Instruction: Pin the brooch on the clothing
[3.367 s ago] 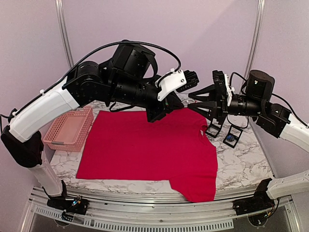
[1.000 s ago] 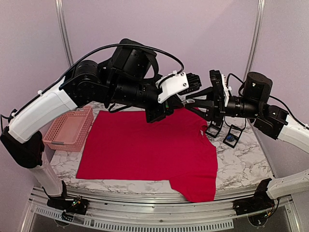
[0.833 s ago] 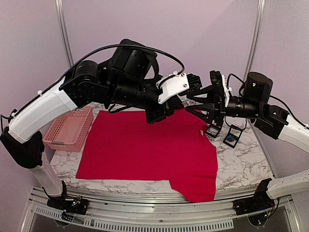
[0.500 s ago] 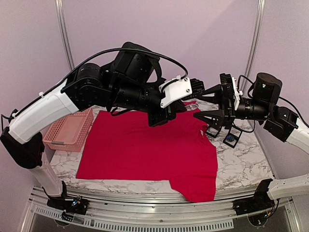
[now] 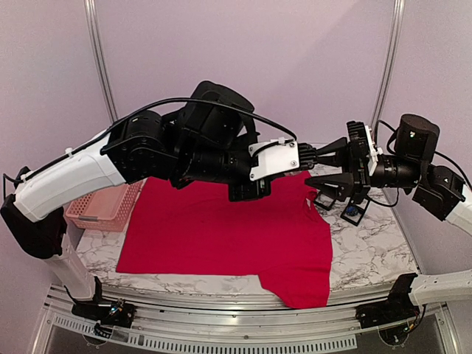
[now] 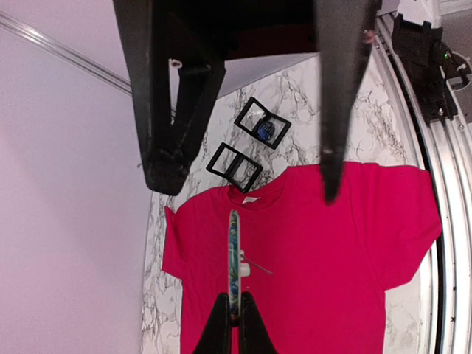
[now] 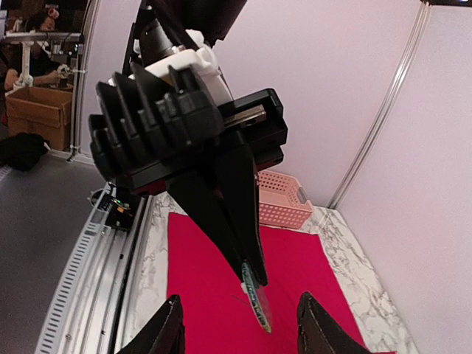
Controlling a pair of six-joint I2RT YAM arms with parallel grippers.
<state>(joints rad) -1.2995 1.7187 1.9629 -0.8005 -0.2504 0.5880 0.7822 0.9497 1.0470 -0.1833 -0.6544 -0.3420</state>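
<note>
The clothing, a red T-shirt point(image 5: 214, 221), lies flat on the marble table, collar toward the far right. My left gripper point(image 5: 308, 153) hovers above the collar area, shut on the brooch point(image 6: 234, 254). The brooch is a thin blue-green disc seen edge-on, with a fine pin point(image 6: 259, 268) sticking out of its back. My right gripper point(image 5: 323, 164) faces it from the right, open. Its two fingers stand on either side of the brooch point(image 7: 258, 301) without touching it. In the left wrist view the right gripper point(image 6: 247, 190) frames the T-shirt point(image 6: 324, 243) below.
A pink basket point(image 5: 103, 200) stands at the table's left edge beside the shirt's hem. Two black square stands point(image 5: 328, 198) sit right of the collar, the farther one point(image 6: 263, 127) holding a blue piece. Metal rails run along the near edge.
The right gripper has shifted right. The right gripper drew back from the left one and stands wider than a second ago. The left gripper has kept hold of the brooch.
</note>
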